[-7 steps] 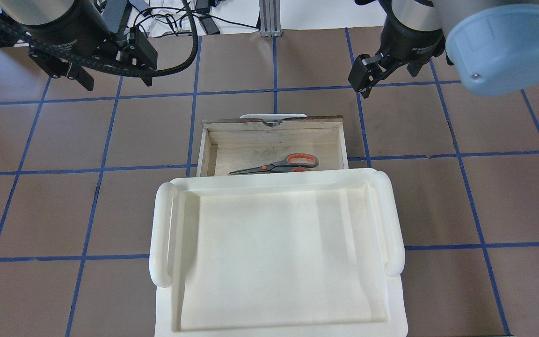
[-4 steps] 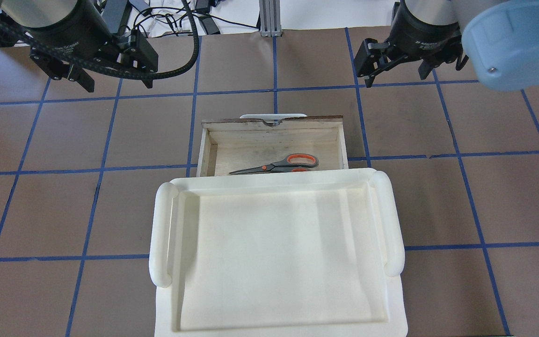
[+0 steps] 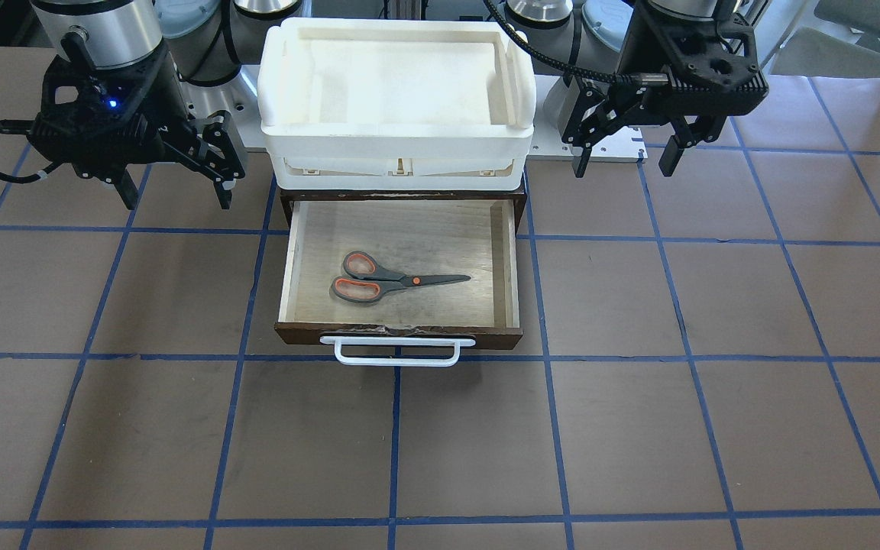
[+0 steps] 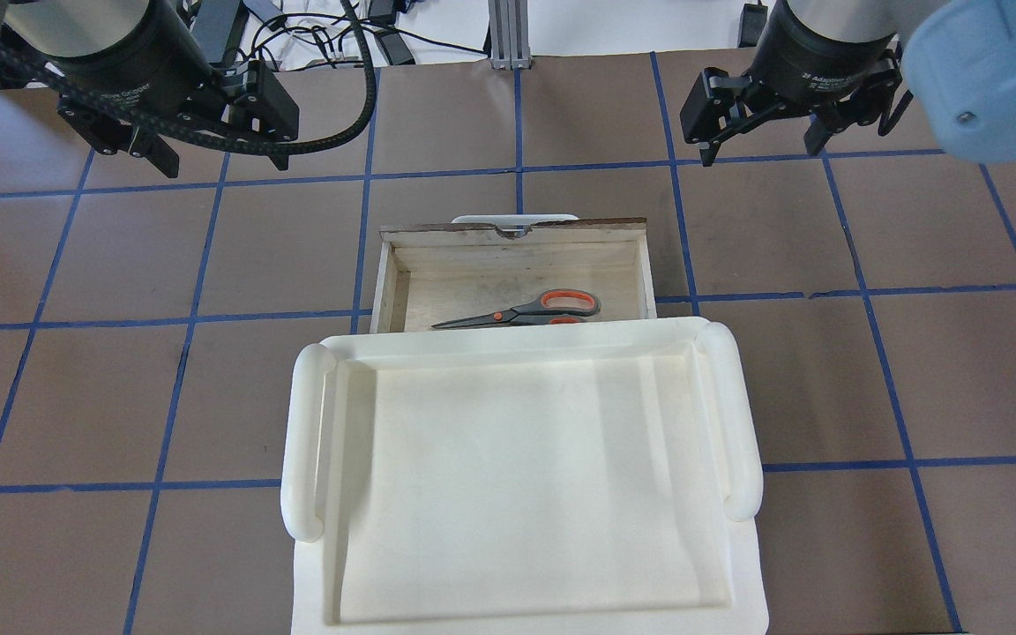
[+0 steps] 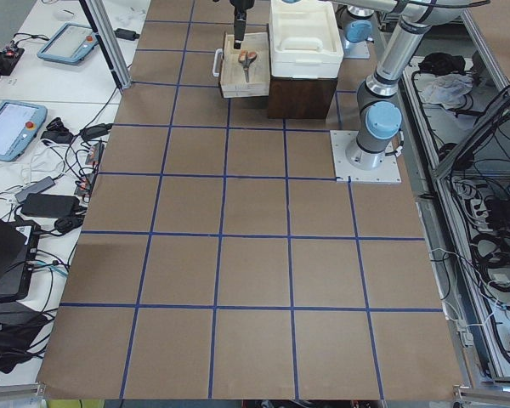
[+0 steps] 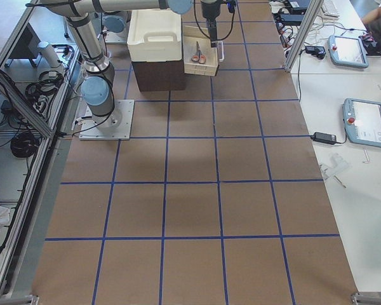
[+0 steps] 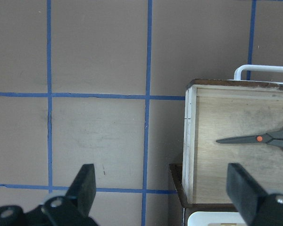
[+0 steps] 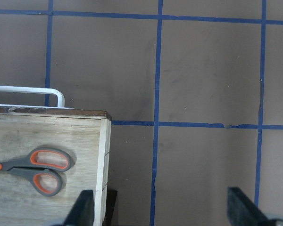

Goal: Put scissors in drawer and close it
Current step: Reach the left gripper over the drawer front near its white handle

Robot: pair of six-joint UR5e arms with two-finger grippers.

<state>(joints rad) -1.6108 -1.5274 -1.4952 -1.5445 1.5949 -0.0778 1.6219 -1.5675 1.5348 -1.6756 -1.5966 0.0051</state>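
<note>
The scissors (image 3: 386, 279) lie flat inside the open drawer (image 3: 398, 334), handles toward the robot's right; they also show in the overhead view (image 4: 526, 310) and in both wrist views (image 7: 269, 138) (image 8: 37, 167). The drawer is pulled out, its white bar handle (image 3: 398, 353) facing away from the robot. My left gripper (image 4: 219, 154) hangs open and empty above the table, beside the drawer's left. My right gripper (image 4: 764, 145) hangs open and empty, beside the drawer's right. Neither touches the drawer.
A white plastic tray (image 4: 305, 441) sits on top of the dark cabinet that holds the drawer, and it overhangs the drawer's back. Brown table with blue tape grid lies all around. Cables lie beyond the far table edge (image 4: 323, 40).
My right gripper has moved to the right and farther from the drawer, and its wrist has turned so both fingers show spread. The left gripper, scissors and drawer stay put.
</note>
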